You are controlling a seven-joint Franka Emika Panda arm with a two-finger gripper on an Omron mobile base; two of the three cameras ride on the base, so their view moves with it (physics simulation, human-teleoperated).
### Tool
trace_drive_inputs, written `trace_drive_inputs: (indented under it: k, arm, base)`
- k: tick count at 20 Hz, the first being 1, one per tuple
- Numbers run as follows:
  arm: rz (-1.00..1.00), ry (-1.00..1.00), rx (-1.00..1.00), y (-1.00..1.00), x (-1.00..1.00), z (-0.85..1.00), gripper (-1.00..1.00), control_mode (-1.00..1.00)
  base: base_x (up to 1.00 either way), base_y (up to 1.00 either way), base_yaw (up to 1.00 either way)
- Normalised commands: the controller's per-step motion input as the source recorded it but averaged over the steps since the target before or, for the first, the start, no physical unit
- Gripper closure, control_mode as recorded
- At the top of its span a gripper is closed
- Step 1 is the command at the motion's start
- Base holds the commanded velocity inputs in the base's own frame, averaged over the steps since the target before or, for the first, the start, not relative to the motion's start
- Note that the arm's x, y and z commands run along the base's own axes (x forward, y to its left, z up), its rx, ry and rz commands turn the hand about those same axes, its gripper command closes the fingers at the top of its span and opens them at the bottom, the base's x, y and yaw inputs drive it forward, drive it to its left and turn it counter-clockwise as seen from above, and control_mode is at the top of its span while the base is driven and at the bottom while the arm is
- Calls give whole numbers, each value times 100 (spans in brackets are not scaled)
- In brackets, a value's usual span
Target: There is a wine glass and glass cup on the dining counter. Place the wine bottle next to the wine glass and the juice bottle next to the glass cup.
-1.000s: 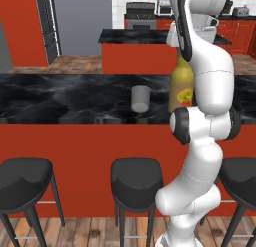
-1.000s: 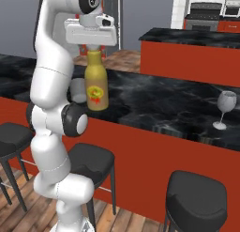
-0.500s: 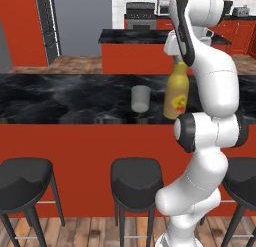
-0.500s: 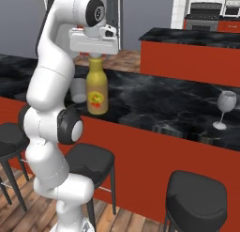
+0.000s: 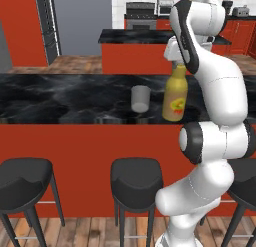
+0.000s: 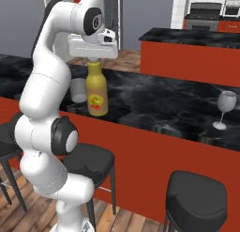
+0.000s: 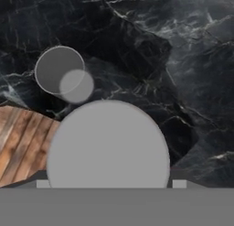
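The tall yellow juice bottle (image 5: 175,98) (image 6: 96,97) is upright on the dining counter (image 5: 60,98) (image 6: 154,104), its base at or just above the black marble. My gripper (image 5: 178,65) (image 6: 93,61) comes down from above and is shut on its cap. The grey glass cup (image 5: 140,99) (image 6: 78,91) (image 7: 59,70) stands a short way to the bottle's left, apart from it. In the hand view the juice bottle's top (image 7: 108,145) is a large grey disc just below the cup. The wine glass (image 6: 225,104) stands far along the counter to the right. The wine bottle is out of view.
Black bar stools (image 5: 136,177) (image 5: 24,176) (image 6: 89,158) (image 6: 199,196) line the counter's near side. A shorter red island with a black top (image 5: 135,51) (image 6: 197,52) stands behind the counter. Wooden floor lies between them.
The gripper has carried the juice bottle a little left toward the glass cup and lowered it to the counter top. The cup and wine glass have not moved.
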Motion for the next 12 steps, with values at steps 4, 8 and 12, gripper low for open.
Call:
trace_drive_inputs:
  k: [4, 8, 12]
  arm:
    - [0, -2, 0, 0, 29, -4, 100, -100]
    - [0, 0, 0, 0, 31, -8, 100, -100]
    - [0, 0, 0, 0, 35, -1, 100, -100]
  base:
    - [0, 0, 0]
    - [0, 0, 0]
    - [0, 0, 0]
